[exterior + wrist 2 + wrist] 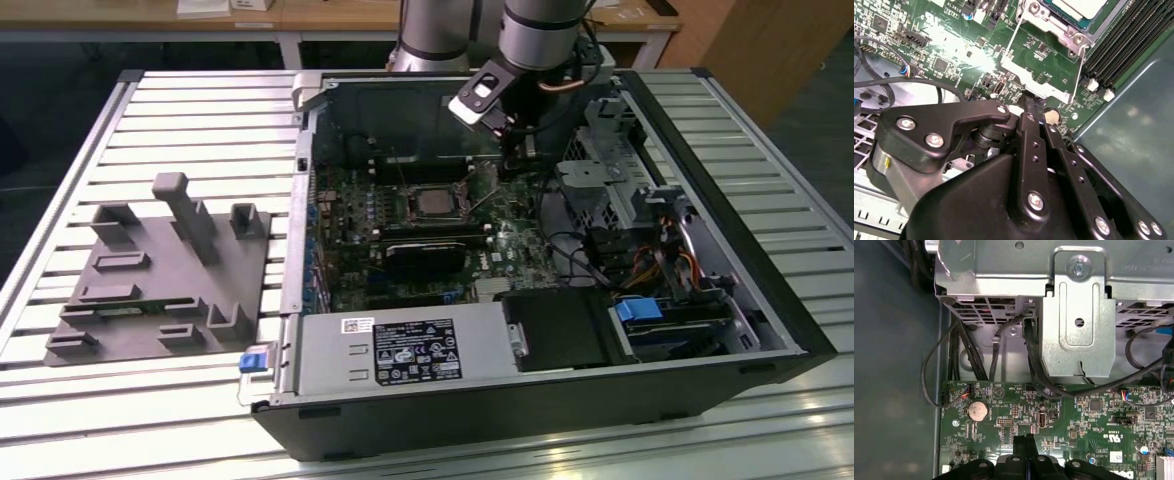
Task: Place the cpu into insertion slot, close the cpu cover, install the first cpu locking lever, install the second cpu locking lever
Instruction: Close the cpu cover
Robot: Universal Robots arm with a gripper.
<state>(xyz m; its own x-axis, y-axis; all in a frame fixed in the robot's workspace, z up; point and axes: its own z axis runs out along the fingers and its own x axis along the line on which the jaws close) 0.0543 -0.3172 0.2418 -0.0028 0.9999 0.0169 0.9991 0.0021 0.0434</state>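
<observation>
Inside the open computer case (534, 420), hiding the fingertip contact behind the black linkage of the gripper (1029, 106) in the second wrist view; cropping the cpu (1076, 6), dull grey and square, seated in its socket. Showing the cpu cover (1026, 75) as a thin silvery frame standing open, its edge at the tips. Reaching steeply down, clenching flat black fingers (1020, 445) together; pinching nothing.
</observation>
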